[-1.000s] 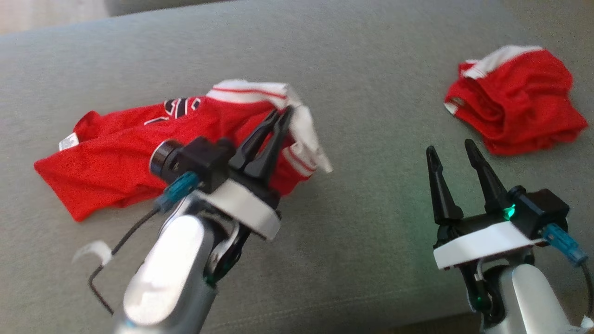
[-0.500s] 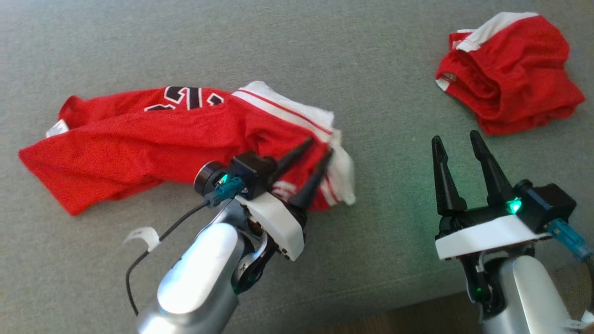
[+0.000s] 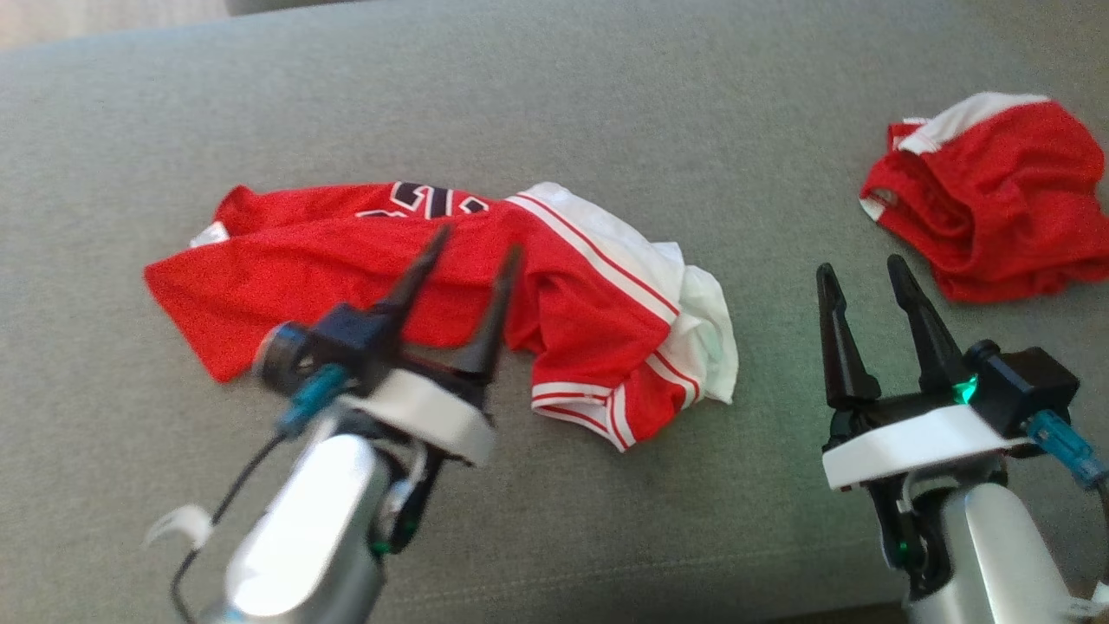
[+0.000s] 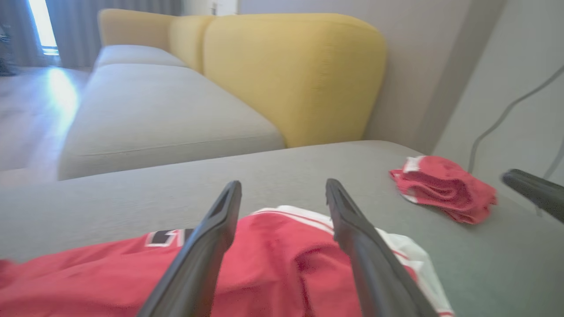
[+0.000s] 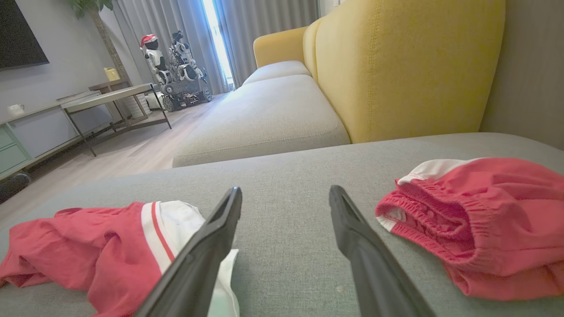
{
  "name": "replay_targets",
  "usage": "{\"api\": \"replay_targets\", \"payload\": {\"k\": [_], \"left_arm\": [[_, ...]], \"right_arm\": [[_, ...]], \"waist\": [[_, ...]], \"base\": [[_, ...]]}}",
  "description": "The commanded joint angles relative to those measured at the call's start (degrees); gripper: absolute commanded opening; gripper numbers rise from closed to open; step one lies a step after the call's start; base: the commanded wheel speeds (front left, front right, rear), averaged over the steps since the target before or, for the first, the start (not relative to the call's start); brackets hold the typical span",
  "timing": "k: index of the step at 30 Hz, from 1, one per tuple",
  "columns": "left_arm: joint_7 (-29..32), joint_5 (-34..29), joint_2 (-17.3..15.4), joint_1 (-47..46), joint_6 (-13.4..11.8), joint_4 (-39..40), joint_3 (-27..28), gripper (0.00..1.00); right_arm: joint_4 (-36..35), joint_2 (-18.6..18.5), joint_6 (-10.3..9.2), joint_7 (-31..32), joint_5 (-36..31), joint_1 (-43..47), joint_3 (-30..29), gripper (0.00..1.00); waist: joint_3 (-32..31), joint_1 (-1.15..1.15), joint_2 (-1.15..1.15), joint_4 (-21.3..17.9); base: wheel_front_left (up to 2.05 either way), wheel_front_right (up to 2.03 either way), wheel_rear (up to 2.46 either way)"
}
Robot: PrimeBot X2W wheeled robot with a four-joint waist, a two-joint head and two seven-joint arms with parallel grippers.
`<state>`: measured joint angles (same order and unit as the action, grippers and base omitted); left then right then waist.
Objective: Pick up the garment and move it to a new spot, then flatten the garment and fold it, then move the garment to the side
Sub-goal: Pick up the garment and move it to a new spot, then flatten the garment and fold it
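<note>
The garment (image 3: 277, 277) is a red jersey with white striped trim and dark lettering, lying crumpled on the grey cushion (image 3: 606, 104) at centre left. It also shows in the left wrist view (image 4: 273, 264) and the right wrist view (image 5: 88, 246). My left gripper (image 3: 477, 241) is open just above the jersey's middle, with nothing between its fingers (image 4: 283, 184). Well to the right of the jersey my right gripper (image 3: 860, 265) is open over bare cushion, holding nothing (image 5: 285, 190).
A second red garment (image 3: 996, 199) with a white band lies bunched at the far right of the cushion (image 4: 445, 189) (image 5: 484, 211). A yellow sofa back (image 5: 405, 66) rises behind. The cushion's front edge runs close to both arms.
My left gripper has opened and let go of the jersey's white-trimmed edge, which now lies spread on the cushion. The head camera has shifted. The right gripper stays open.
</note>
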<state>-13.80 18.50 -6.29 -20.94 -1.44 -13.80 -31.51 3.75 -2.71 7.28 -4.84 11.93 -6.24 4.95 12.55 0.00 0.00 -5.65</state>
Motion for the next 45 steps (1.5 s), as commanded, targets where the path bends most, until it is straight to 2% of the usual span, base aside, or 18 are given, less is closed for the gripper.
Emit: {"api": "replay_targets", "payload": {"k": [1, 10, 14, 19, 29, 45], "left_arm": [[-0.86, -0.25, -2.07, 0.31, -1.89, 3.02, 4.3, 1.0], [-1.16, 1.02, -5.74, 5.86, -7.15, 5.83, 13.2, 1.0], [-1.17, 1.29, -7.28, 8.8, -8.17, 7.57, 16.58, 1.0], [-1.18, 2.31, -8.23, 12.45, -8.15, 8.63, 18.97, 1.0], [-1.18, 2.66, -9.0, 17.88, -7.96, 10.06, 19.19, 1.0], [-0.23, 2.88, -10.01, 19.27, -8.19, 11.36, 18.35, 1.0]], "right_arm": [[-2.12, -0.17, 0.21, 0.43, -0.53, 0.49, 0.84, 1.0], [-3.07, -0.17, 0.21, 2.03, -1.24, 2.53, -0.05, 1.0], [-3.59, -0.17, 0.21, 2.76, -1.57, 3.46, -0.51, 1.0], [-4.12, -0.17, 0.21, 3.59, -1.84, 4.51, -0.91, 1.0], [-4.96, -0.17, 0.21, 5.04, -2.44, 7.09, -1.74, 1.0], [-5.79, -0.17, 0.21, 5.94, -2.03, 8.17, -1.92, 1.0]], "waist": [[-2.02, 0.0, 0.0, 1.76], [-4.9, 0.0, 0.0, 4.23], [-6.02, 0.0, 0.0, 5.2], [-7.4, 0.0, 0.0, 5.96], [-10.07, 0.0, 0.0, 6.18], [-10.56, 0.0, 0.0, 6.39]], "base": [[0.0, 0.0, 0.0], [0.0, 0.0, 0.0], [0.0, 0.0, 0.0], [0.0, 0.0, 0.0], [0.0, 0.0, 0.0], [0.0, 0.0, 0.0]]}}
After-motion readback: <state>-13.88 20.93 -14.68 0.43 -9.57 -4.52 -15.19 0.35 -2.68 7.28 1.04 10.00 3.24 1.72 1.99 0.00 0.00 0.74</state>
